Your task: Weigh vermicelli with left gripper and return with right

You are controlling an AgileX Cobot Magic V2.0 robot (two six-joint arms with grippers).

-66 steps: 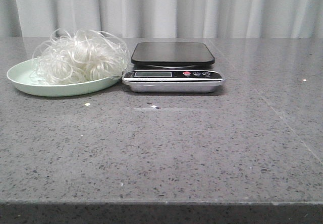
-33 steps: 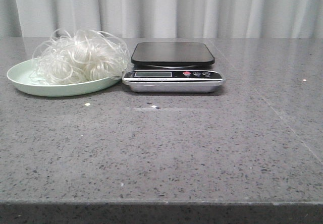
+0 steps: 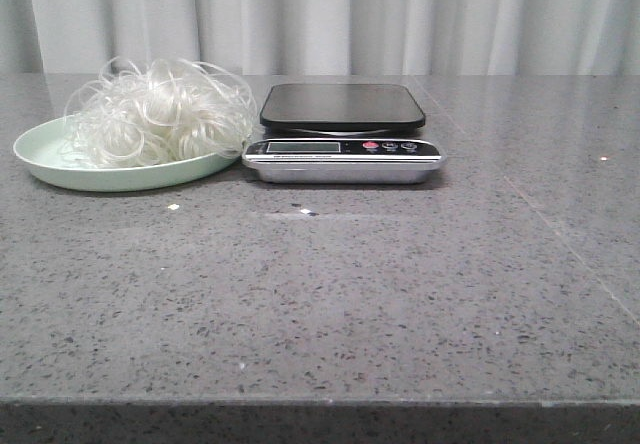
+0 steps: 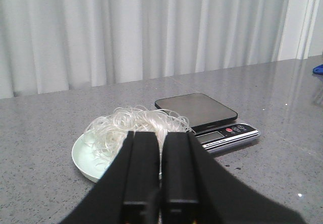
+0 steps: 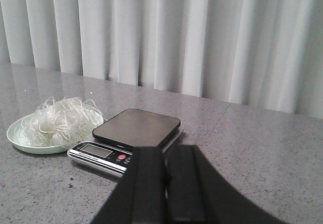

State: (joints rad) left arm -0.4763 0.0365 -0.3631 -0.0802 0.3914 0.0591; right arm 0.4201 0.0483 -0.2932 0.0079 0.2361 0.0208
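The vermicelli, a fluffy whitish clump of looping strands, lies on the pale green plate at the back left. It also shows in the left wrist view and in the right wrist view. The scale stands right of the plate, and its black platform is bare. Neither gripper shows in the front view. My left gripper is shut and empty, held back from the plate. My right gripper is shut and empty, held back from the scale.
The grey speckled table runs to a front edge near the camera. A white curtain hangs behind it. A few small white specks lie in front of the plate. A blue object sits at the far edge in the left wrist view.
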